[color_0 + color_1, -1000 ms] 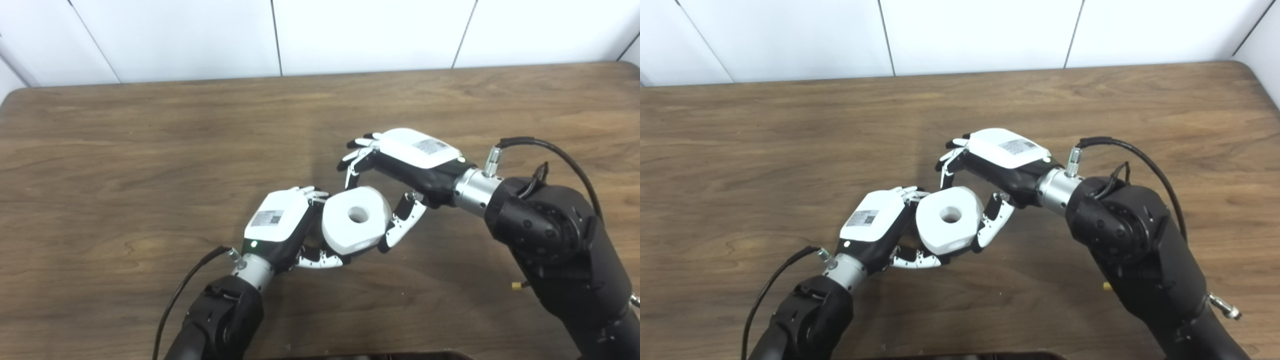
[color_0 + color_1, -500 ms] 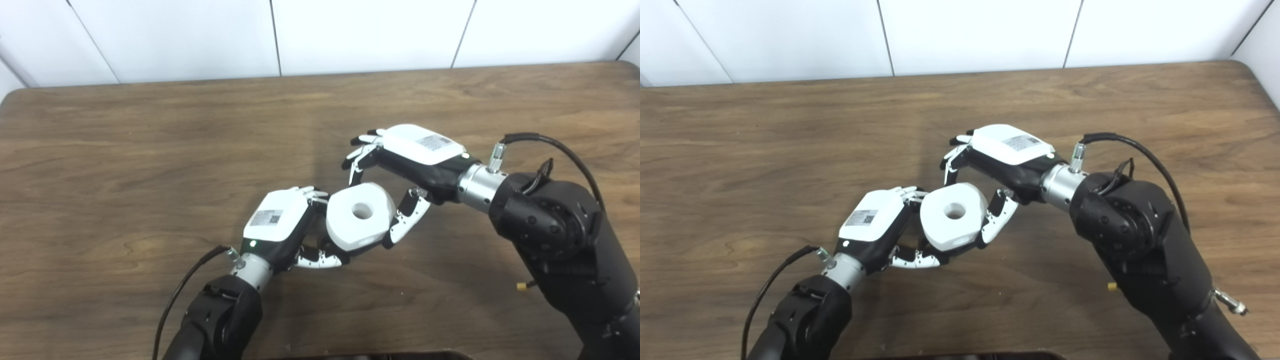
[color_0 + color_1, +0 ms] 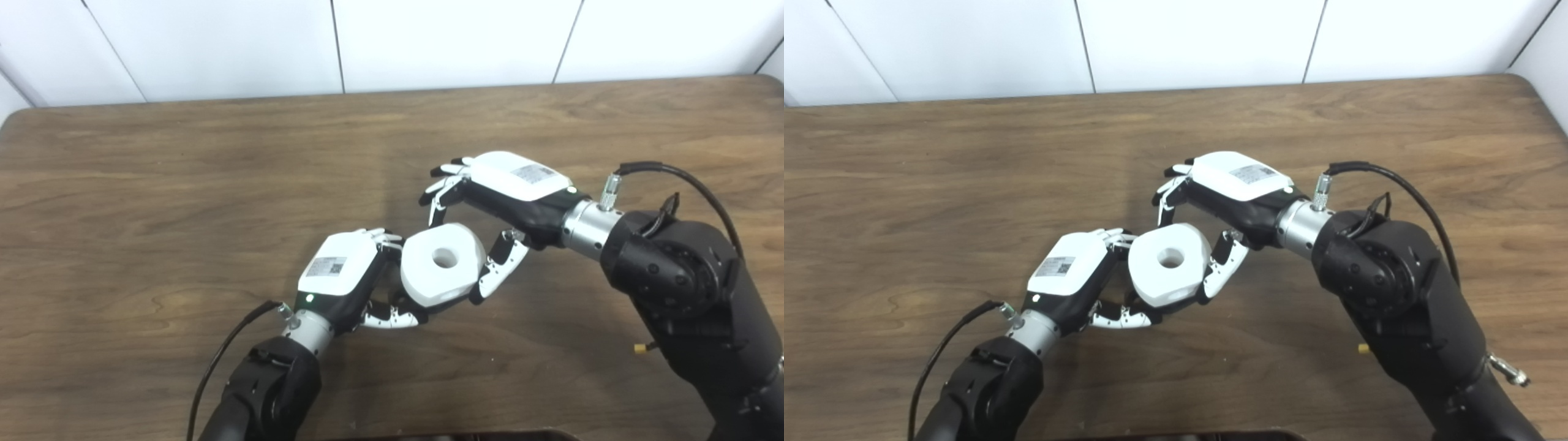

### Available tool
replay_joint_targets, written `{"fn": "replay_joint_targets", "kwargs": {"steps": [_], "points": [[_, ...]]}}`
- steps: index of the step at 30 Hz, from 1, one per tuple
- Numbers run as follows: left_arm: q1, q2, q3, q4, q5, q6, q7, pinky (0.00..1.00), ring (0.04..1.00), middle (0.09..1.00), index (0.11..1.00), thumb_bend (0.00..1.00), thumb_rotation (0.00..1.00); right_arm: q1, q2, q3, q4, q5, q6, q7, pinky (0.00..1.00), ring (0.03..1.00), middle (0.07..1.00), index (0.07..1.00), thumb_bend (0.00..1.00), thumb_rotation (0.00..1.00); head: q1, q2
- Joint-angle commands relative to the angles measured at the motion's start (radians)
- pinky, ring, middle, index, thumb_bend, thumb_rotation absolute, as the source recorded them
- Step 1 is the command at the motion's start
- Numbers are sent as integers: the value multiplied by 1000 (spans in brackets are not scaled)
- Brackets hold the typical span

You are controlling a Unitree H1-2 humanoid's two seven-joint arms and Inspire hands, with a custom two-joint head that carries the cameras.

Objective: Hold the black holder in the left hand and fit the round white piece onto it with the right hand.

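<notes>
I judged the job to be at the fitting step itself: the round white piece point(image 3: 442, 263) sat between my two hands above the wooden table point(image 3: 184, 184), its centre hole facing up toward the cameras, and I could not see the black holder at all, since the piece and the left hand point(image 3: 343, 278) covered whatever lay beneath. From the pictures I could not tell whether the piece was seated or only resting on top. The left hand was curled in against the piece's left and lower edge, fingers wrapped under it, so it looked clamped on something there, most likely the holder. The right hand point(image 3: 496, 208) arched over from the far right; its thumb point(image 3: 497, 275) lay against the piece's right side while a finger reached down to the piece's far edge, gripping it against the thumb. The next move, as I read it, called for a check of the seating, pressing down squarely if needed, with the left wrist kept steady so nothing tipped.
</notes>
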State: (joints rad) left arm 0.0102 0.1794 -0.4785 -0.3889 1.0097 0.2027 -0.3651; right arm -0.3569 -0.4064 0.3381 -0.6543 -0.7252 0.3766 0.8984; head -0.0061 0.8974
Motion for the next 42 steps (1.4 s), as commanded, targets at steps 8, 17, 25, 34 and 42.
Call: {"fn": "replay_joint_targets", "kwargs": {"steps": [8,17,25,34,42], "points": [[8,9,-10,2,-10,-6,-48,878,869,795,488,514,62,-6,3,-3,-20,-4,-31,-33,990,953,819,483,525,135,0,4],[7,5,-11,-2,-8,-2,-53,877,870,797,488,514,62,0,2,4,-26,-4,-32,-25,995,953,823,483,524,135,3,12],[6,3,-13,-3,-3,0,-53,880,871,798,489,514,63,15,0,4,-23,-1,-59,-36,998,949,821,483,525,135,5,13],[8,2,-11,-3,-7,-2,-49,877,871,798,488,514,62,22,12,2,-16,-9,-83,-45,1000,947,825,483,524,134,5,10],[7,0,-14,-5,-3,3,-56,882,873,801,489,514,63,34,9,3,-15,-16,-116,-67,1000,945,824,483,524,134,5,11]]}}
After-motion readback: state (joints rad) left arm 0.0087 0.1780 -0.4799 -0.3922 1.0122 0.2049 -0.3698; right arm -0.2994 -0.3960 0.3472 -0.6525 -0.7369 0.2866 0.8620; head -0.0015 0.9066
